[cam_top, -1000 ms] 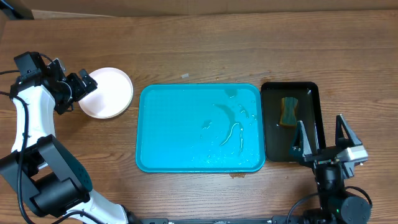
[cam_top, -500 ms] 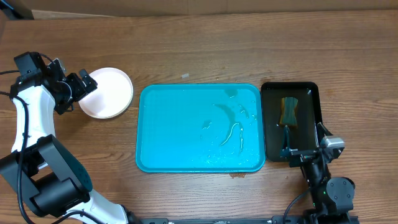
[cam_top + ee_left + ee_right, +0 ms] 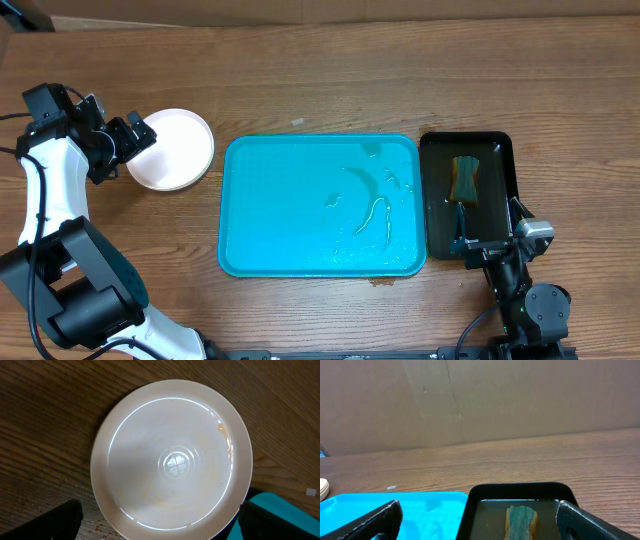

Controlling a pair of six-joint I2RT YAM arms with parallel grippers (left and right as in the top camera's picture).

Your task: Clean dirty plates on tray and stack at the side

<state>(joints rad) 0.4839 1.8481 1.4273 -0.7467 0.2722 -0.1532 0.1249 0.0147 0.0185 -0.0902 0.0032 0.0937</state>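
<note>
We see the plates point(image 3: 172, 149) at the upper left of the overhead frame, resting on the wooden table point(image 3: 330, 80) just left of the turquoise tray point(image 3: 280, 210) and apart from its rim. From above they read as one round disc, so we cannot count them. In the left wrist view the top plate point(image 3: 172, 460) is pale and glossy, with a small orange smear near its upper right rim. A corner of the tray shows at the lower right of that view.

The left gripper point(image 3: 127, 140) sits at the plates' left edge with its jaws spread wide. Its fingers point(image 3: 57, 522) appear in the bottom corners of the wrist view, and we see nothing held between them.

The tray fills the middle of the overhead frame, with wet streaks on its right half. Touching its right side is a narrow black tray point(image 3: 505, 165) with a green and yellow sponge point(image 3: 465, 178) lying in its upper part.

The right gripper point(image 3: 492, 238) is at the black tray's lower end, jaws fully apart and empty. Its fingers point(image 3: 590, 520) frame the sponge from a distance.
</note>
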